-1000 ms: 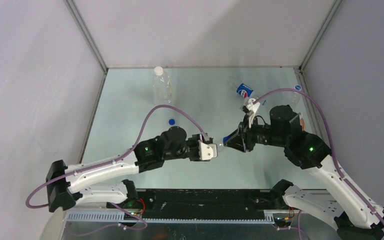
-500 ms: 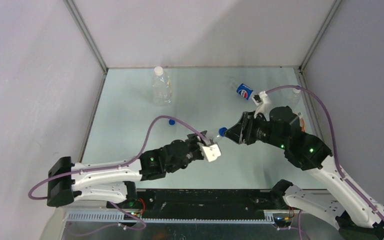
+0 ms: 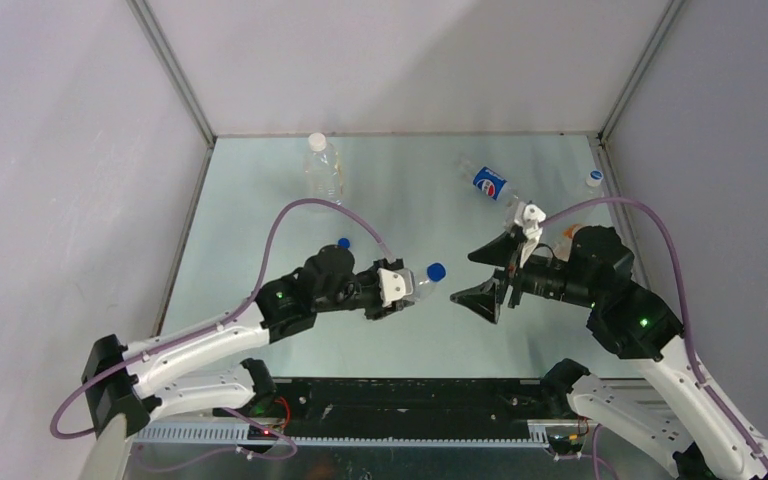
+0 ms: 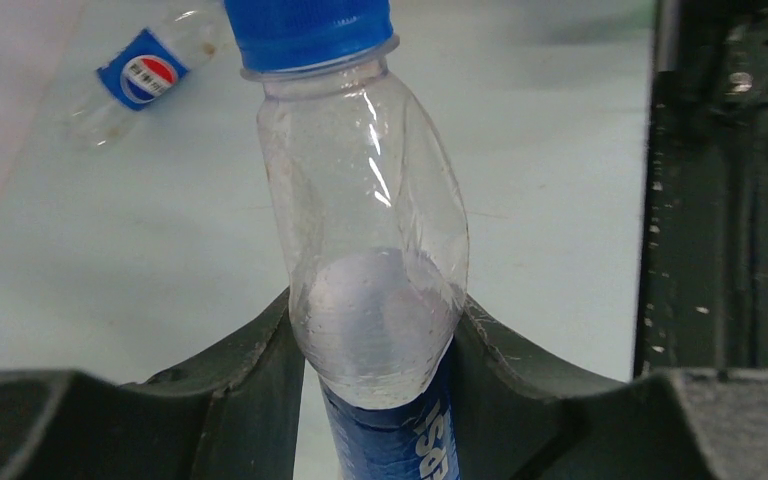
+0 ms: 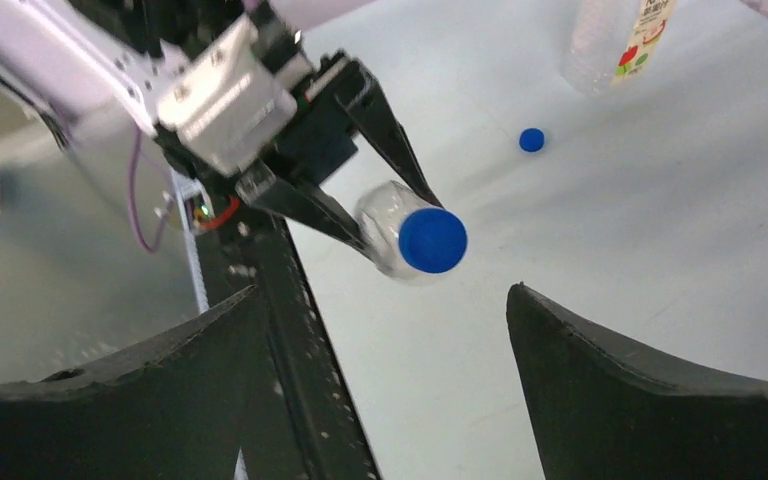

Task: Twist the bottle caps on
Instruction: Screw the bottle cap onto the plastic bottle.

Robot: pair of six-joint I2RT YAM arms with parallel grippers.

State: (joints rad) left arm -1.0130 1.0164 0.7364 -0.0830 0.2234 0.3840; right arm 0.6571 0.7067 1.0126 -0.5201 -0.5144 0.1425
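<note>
— Pale green table [image 3: 260, 200], grey walls closing it in. Why is the left gripper [image 3: 407, 291] holding that bottle [image 4: 370, 250] up off the surface?

— Its jaws are pinching the clear body near the label and aiming the neck toward the right gripper [image 3: 467, 277]. I'm guessing that's so the other arm can be turning the blue cap [image 5: 432, 240].

— And the right jaws?

— They're standing spread wide, facing the cap without touching it.

— How is the cap looking?

— Bright blue and round, sitting on the neck and seemingly straight. I can't tell how tight it is. A loose cap [image 3: 343, 242], also blue, is lying on the table beyond the left arm.
</note>
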